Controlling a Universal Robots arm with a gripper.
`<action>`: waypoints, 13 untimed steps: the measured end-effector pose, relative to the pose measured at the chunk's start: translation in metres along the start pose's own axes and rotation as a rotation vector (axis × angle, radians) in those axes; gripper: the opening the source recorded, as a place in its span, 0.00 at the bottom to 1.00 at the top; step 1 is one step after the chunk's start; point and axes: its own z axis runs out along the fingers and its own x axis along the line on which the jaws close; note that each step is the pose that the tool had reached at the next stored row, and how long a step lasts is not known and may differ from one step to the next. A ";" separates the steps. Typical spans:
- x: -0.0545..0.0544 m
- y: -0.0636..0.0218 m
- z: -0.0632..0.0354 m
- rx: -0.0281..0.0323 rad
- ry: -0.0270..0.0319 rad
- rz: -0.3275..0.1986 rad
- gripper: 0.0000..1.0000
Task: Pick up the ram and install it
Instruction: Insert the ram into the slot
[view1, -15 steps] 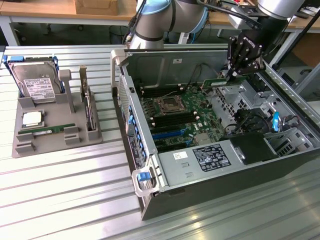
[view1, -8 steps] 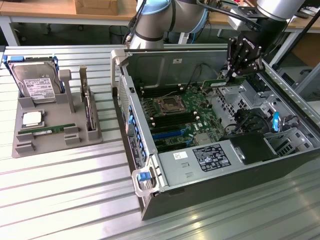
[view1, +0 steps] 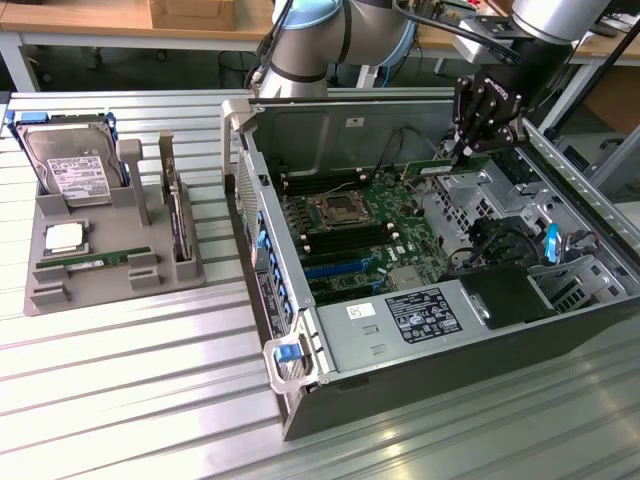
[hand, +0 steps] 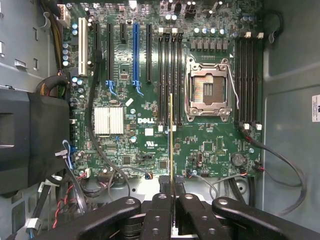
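The gripper's (hand: 172, 200) matte black fingers are clamped on the ram (hand: 172, 145), a thin green board seen edge-on (a mere sliver in the wrist view). It is held over the green, densely studded motherboard (hand: 150, 145) inside the open grey metal case (view1: 330, 130). The case lies on a ribbed metal table (view1: 150, 400) beside a grey moulded tray (view1: 110, 290). Wooden benches (view1: 80, 15) stand behind.

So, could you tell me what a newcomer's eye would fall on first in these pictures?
The open computer case takes the middle of the metal table, its green motherboard exposed. Over it the gripper is shut on the ram, held edge-on above the board. At the exterior view's left, a grey tray holds a hard drive and another memory stick.
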 end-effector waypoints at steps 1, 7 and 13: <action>0.000 0.0000 0.0002 0.0000 0.0000 0.000 0.12; 0.000 -0.0001 0.0019 0.0000 0.0000 0.000 0.12; 0.000 -0.0002 0.0037 0.0000 0.0000 0.000 0.12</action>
